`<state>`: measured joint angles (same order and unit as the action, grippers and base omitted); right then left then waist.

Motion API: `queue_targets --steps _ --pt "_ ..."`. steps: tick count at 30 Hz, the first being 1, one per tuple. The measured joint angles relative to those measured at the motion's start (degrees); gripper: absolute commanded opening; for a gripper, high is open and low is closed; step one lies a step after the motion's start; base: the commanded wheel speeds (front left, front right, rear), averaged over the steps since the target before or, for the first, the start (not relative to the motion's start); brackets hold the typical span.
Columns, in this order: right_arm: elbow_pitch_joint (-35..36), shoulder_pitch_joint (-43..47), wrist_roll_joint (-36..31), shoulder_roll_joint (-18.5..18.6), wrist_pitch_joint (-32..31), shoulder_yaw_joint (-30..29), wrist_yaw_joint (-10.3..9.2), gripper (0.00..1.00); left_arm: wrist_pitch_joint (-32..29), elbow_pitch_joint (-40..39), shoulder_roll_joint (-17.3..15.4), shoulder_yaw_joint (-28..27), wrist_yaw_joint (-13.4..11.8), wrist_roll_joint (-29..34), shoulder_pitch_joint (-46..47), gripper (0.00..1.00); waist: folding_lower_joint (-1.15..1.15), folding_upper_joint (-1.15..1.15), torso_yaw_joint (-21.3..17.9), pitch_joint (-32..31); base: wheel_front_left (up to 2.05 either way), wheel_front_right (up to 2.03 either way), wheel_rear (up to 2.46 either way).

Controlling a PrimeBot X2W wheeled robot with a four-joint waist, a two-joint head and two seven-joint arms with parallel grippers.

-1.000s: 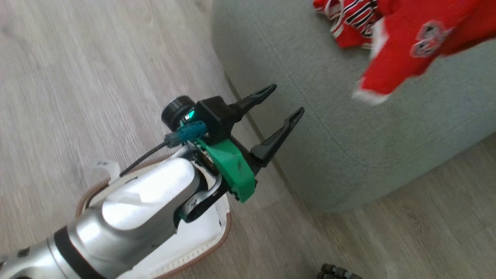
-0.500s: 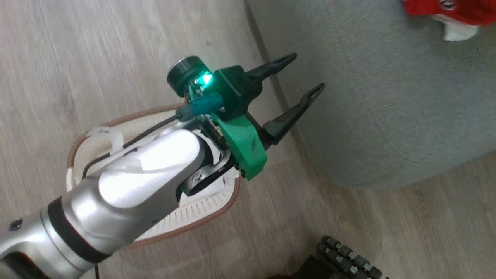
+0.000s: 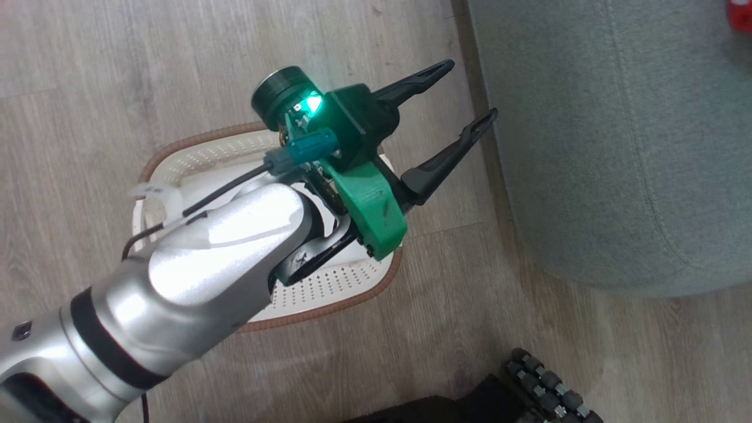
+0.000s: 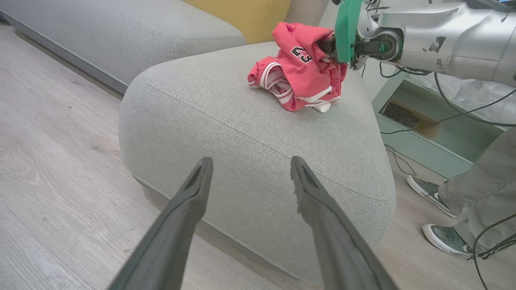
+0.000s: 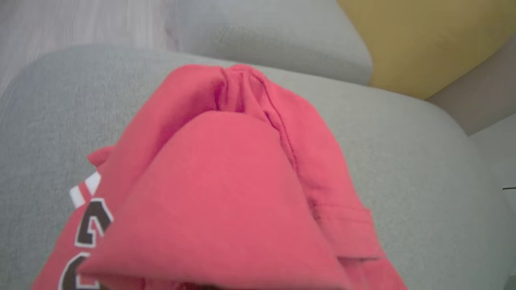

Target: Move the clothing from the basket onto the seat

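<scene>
Two states: left pincer [image 3: 473, 88] spread wide, empty, over basket [image 3: 194, 144] edge, pointing at seat [image 4: 242, 121]; right pincer [image 4: 328, 46] clamped on red clothing [image 4: 300, 76] bunched there

Floor [image 3: 117, 59]: wood-look planks, pale, matt, faint grain.
Seat [image 3: 587, 147]: woven cloth, grey-green, matt, fine and slightly rough weave, stitched seam.
Basket [image 3: 329, 288]: cream plastic, perforated, low sheen; rim brown, woven-look.
Left forearm shell [image 3: 223, 258]: silver, smooth, glossy, bright highlights.
Wrist bracket [image 3: 376, 205]: green plastic, matt, scuffed.
Fingers [image 3: 446, 161]: black, matt, plastic-like.
Clothing [image 4: 302, 76]: red cloth, soft, matt, creased; white striped trim.
</scene>
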<state>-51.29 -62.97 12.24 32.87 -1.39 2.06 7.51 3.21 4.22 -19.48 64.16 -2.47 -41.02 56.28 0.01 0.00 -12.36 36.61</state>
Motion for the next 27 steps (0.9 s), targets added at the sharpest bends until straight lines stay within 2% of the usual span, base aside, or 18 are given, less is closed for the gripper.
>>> queue_targets --steps 2,8,16,19,27 --pt "-1.9 -0.3 0.1 -0.3 -2.7 0.8 0.00 1.00 0.5 0.1 0.0 0.0 0.0 0.0 0.0 1.00 0.00 0.00 0.4 0.0 0.00 0.00 0.00" --pt "-4.1 -1.2 2.6 -0.4 -9.2 4.0 0.00 1.00 1.2 1.1 0.1 0.0 0.0 -0.1 0.0 1.00 -0.01 0.00 0.5 -1.2 0.00 0.00 0.00" --pt "-4.2 -1.1 5.6 0.2 -11.7 7.5 0.00 1.00 2.8 2.3 0.5 0.0 0.0 -1.1 -0.5 1.00 -0.01 0.00 -0.2 -5.2 0.00 0.00 0.00" --pt "-4.0 -0.8 7.6 0.7 -14.9 9.5 0.00 1.00 3.0 3.1 0.5 0.0 0.0 -1.3 -1.2 1.00 -0.01 0.00 -0.6 -7.3 0.00 0.00 0.00" --pt "3.2 4.4 15.3 4.4 -19.5 16.2 0.00 1.00 5.1 3.9 0.3 -0.1 -0.5 -3.8 -6.2 1.00 -0.02 0.00 -2.0 -14.7 0.00 0.00 0.00"
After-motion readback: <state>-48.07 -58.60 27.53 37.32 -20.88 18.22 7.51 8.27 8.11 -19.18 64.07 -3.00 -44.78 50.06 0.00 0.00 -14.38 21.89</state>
